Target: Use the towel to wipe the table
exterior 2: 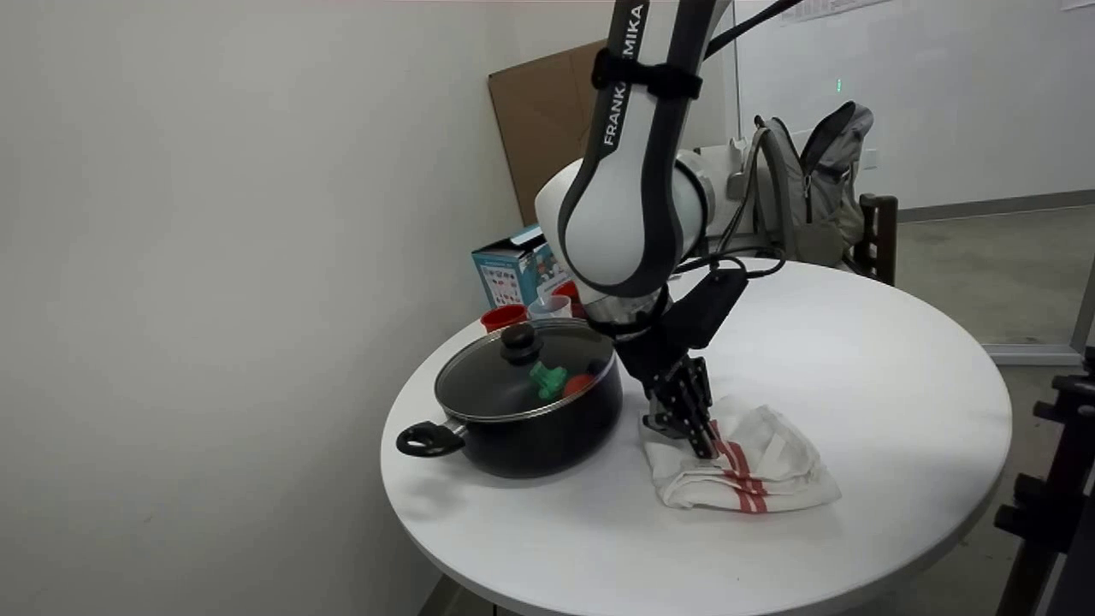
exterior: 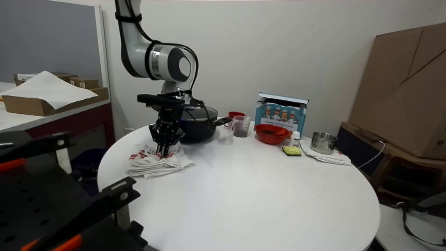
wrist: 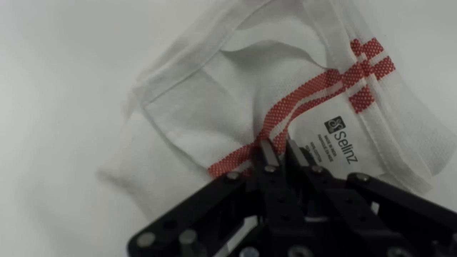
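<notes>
The towel [exterior: 151,168] lies rumpled on the worktop [exterior: 251,195], just beside the pot [exterior 2: 530,449], and the gripper [wrist: 280,144] is clamped on a red-striped fold of it. How far it reaches into the fabric cannot be told. In the wrist view the towel's top runs out of frame and its lower part is hidden behind the gripper; the label [wrist: 332,139] reads "Selinz", its smaller print partly covered.

The arm [exterior 2: 603,244] is cut off at the top in both exterior views, and in an exterior view it hides part of the box [exterior 2: 505,278]. A green piece [exterior 2: 547,379] and a red piece [exterior 2: 578,385] show dimly through the lid [exterior 2: 475,376], too unclear to name.

The mug [exterior: 237,114] stands partly behind the measuring cup [exterior: 241,129]. The bowl [exterior: 268,139] holds something dark, hard to make out. A metal pan [exterior: 322,143] covers part of a second cloth [exterior: 343,160]. A black frame [exterior: 38,198] blocks some of the worktop's edge, and the picture's bottom border crops its near side.
</notes>
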### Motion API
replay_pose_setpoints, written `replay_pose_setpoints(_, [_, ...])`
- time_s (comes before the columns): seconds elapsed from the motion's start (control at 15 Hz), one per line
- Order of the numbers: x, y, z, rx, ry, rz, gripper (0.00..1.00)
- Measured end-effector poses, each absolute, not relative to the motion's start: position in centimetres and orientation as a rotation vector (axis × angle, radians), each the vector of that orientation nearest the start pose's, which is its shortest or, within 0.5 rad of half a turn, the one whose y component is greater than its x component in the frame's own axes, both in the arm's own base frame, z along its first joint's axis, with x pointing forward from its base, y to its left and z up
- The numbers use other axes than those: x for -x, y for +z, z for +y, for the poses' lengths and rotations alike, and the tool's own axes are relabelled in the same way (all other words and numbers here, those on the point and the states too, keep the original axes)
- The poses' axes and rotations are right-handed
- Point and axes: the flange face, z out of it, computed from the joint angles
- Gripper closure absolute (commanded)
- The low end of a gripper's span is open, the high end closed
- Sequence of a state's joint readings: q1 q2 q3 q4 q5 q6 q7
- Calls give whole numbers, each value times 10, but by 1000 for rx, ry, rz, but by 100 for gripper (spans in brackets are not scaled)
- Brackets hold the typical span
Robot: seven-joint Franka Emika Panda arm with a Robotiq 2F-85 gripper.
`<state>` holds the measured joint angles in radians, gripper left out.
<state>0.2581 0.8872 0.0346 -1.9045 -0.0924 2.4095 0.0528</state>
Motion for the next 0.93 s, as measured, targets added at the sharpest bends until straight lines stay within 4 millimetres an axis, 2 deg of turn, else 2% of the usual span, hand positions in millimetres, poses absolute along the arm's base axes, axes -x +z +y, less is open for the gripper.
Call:
replay_pose_setpoints(0.2, [-515,3,196,3114,624,-670,96])
replay_pose_setpoints(0.33, [-503,2,229,3077,630,-818,96])
replay_pose_setpoints(0.67, [-458,1,319,2924,645,-1196,96])
replay_pose_setpoints(0.8, [-446,1,338,2895,656,-1280,96])
replay_pose_setpoints(0.93, [-446,0,341,2893,669,-1297,96])
